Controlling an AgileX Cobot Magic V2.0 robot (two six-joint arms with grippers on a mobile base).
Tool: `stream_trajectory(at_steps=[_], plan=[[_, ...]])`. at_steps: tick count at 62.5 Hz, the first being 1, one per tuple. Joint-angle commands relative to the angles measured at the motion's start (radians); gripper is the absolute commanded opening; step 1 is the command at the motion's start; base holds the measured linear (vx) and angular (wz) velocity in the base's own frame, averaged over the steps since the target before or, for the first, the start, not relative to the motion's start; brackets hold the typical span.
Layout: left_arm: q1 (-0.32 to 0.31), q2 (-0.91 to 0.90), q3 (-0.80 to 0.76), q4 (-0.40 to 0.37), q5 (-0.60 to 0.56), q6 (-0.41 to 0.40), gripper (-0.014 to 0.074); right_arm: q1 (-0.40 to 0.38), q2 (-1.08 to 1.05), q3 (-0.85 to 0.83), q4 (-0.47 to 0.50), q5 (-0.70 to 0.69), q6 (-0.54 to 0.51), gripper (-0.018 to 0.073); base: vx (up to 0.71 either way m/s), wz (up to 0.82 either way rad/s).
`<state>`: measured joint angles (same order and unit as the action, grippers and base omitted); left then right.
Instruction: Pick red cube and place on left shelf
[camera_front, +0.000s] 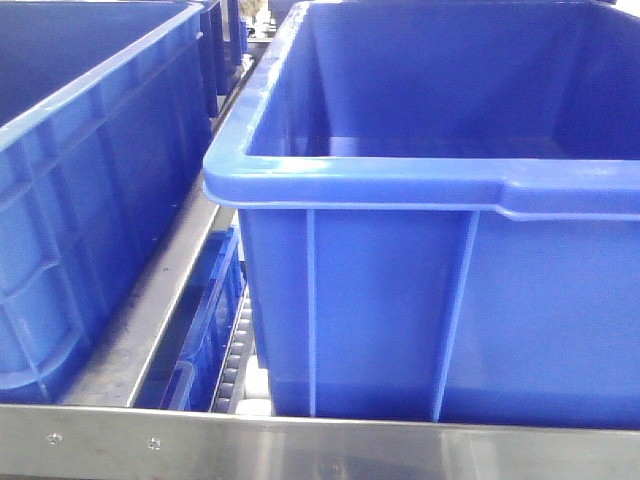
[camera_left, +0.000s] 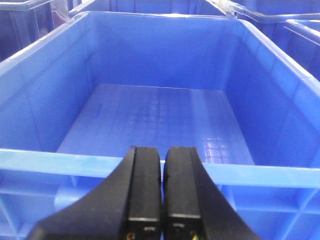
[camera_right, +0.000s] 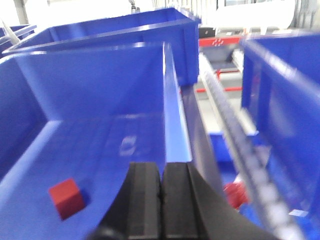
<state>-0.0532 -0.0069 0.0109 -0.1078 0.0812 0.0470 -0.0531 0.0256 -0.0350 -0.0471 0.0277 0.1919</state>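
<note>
The red cube (camera_right: 66, 198) lies on the floor of a deep-blue crate (camera_right: 100, 95), low and left in the right wrist view. My right gripper (camera_right: 162, 167) is shut and empty, above that crate's right side, to the right of the cube and apart from it. My left gripper (camera_left: 162, 150) is shut and empty, just over the near rim of a blue crate (camera_left: 150, 120) whose floor is bare. The steel shelf (camera_front: 300, 450), with a riveted front rail, carries large blue crates (camera_front: 440, 180) in the front view. Neither gripper shows in the front view.
A second blue crate (camera_front: 90, 180) stands at the left of the rack, with a roller track (camera_front: 238, 350) in the gap between the crates. In the blurred right wrist view, a roller track (camera_right: 235, 130) runs past a small red round part (camera_right: 235, 194), and more crates stand behind.
</note>
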Motion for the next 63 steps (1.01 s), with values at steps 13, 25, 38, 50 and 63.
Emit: stream_trajectory(at_steps=[13, 25, 38, 50, 63], plan=[[-0.005, -0.014, 0.024, -0.005, -0.089, -0.007, 0.0102, -0.007, -0.052, 0.04, 0.056, -0.115, -0.002, 0.0057, 0.0, 0.0], [-0.005, -0.014, 0.024, -0.005, -0.089, -0.007, 0.0102, -0.007, -0.054, 0.04, 0.056, -0.107, -0.002, 0.0057, 0.0, 0.0], [-0.005, -0.014, 0.024, -0.005, -0.089, -0.007, 0.0102, -0.007, -0.054, 0.04, 0.035, -0.106, -0.004, 0.0057, 0.0, 0.0], [-0.005, -0.014, 0.024, -0.005, -0.089, -0.007, 0.0102, -0.007, -0.054, 0.04, -0.009, -0.122, -0.003, 0.0057, 0.0, 0.0], [-0.005, -0.014, 0.024, -0.005, -0.089, -0.007, 0.0102, -0.007, -0.054, 0.04, -0.008, -0.121, -0.003, 0.0057, 0.0, 0.0]])
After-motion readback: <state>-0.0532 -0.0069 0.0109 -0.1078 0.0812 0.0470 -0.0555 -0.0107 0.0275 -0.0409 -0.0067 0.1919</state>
